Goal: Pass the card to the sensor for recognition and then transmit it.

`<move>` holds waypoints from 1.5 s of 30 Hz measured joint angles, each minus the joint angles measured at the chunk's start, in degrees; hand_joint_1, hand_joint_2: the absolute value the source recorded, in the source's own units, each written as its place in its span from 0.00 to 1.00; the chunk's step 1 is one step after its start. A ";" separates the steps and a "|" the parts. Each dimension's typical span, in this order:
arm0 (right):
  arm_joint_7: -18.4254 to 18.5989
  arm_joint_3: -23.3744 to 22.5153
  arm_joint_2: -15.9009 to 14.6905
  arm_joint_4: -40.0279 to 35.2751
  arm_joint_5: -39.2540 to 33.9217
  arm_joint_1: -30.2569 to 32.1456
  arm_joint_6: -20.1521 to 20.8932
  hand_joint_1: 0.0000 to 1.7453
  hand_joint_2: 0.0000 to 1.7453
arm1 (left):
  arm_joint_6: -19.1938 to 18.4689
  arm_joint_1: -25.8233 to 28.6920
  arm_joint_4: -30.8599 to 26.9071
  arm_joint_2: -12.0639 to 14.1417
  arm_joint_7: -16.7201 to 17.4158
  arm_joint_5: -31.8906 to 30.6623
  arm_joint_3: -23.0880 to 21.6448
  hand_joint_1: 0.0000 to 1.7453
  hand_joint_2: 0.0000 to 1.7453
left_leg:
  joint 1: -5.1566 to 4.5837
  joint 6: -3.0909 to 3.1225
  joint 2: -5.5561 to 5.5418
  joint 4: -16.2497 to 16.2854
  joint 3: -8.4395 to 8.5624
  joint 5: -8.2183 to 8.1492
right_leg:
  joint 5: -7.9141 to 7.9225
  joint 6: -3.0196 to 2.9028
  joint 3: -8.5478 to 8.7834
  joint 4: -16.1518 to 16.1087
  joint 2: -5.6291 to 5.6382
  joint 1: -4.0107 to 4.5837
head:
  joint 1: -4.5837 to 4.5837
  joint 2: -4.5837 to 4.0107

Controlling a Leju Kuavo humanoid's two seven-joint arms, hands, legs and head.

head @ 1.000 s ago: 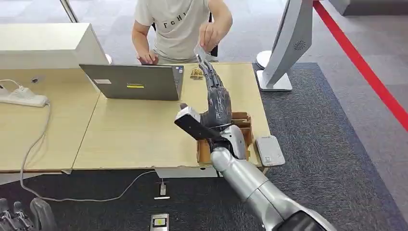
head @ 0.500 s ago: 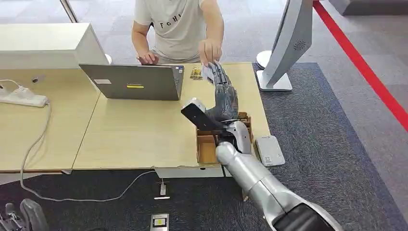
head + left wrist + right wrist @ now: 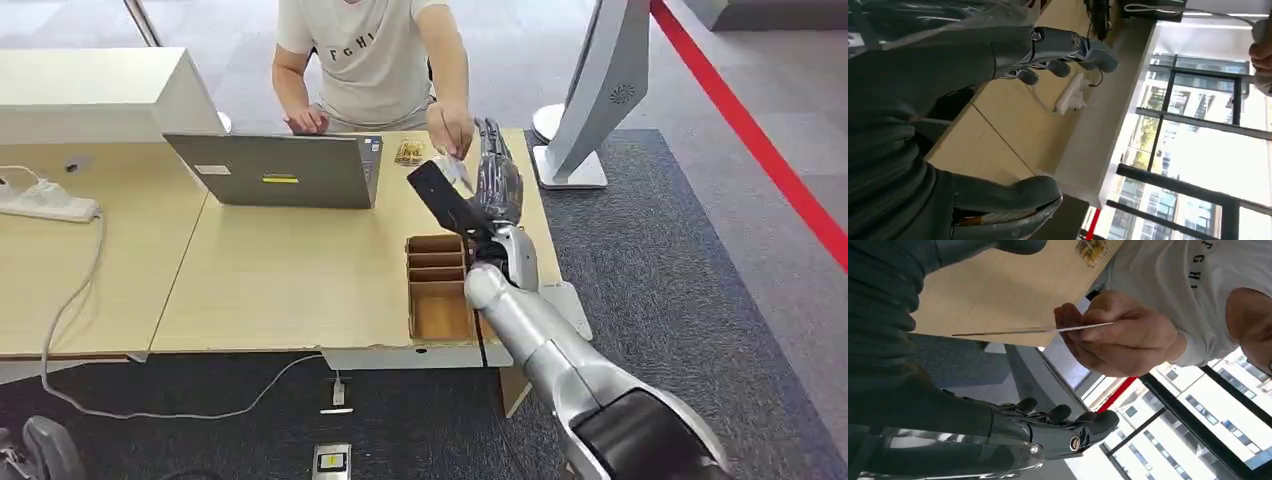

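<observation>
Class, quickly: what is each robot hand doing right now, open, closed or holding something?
Left robot hand: open, holding nothing.
Right robot hand: open; the person's hand holds the card.

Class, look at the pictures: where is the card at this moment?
The card is pinched in the person's hand over the far edge of the table, right of the laptop, beside the robot's raised right hand, whose fingers no longer grip it.

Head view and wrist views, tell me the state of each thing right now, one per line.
card: pinched in the person's hand, apart from the robot's fingers
right hand: fingers apart, holding nothing
left hand: holding nothing
laptop: lid up
cardboard box: open-topped
</observation>
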 joint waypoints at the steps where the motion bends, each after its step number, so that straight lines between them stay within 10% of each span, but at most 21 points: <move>1: 0.00 -0.04 0.04 0.43 0.02 -0.07 0.24 0.93 1.00 | 0.00 0.01 0.02 0.00 -0.02 -0.04 0.04 0.00 1.00 | 0.00 0.00 0.00 0.00 0.00 0.00 | 0.00 0.00 0.00 0.00 0.00 0.00 | -0.02 0.00; 32: -1.97 -0.50 2.51 6.07 -0.20 -0.49 0.85 1.00 1.00 | 0.00 0.98 3.15 -1.64 -0.02 -5.81 -0.20 0.00 1.00 | 0.00 0.00 0.02 0.00 0.02 0.00 | 0.00 0.00 -0.01 0.00 0.01 0.00 | -0.04 0.00; 45: -12.54 -1.14 4.37 6.18 -3.61 -0.42 -0.83 1.00 1.00 | 0.00 1.22 5.36 -0.31 -0.02 -6.64 -2.93 0.00 1.00 | 0.00 0.00 0.05 0.00 0.02 0.00 | 0.00 0.00 -0.02 -0.01 0.02 0.00 | -0.04 0.00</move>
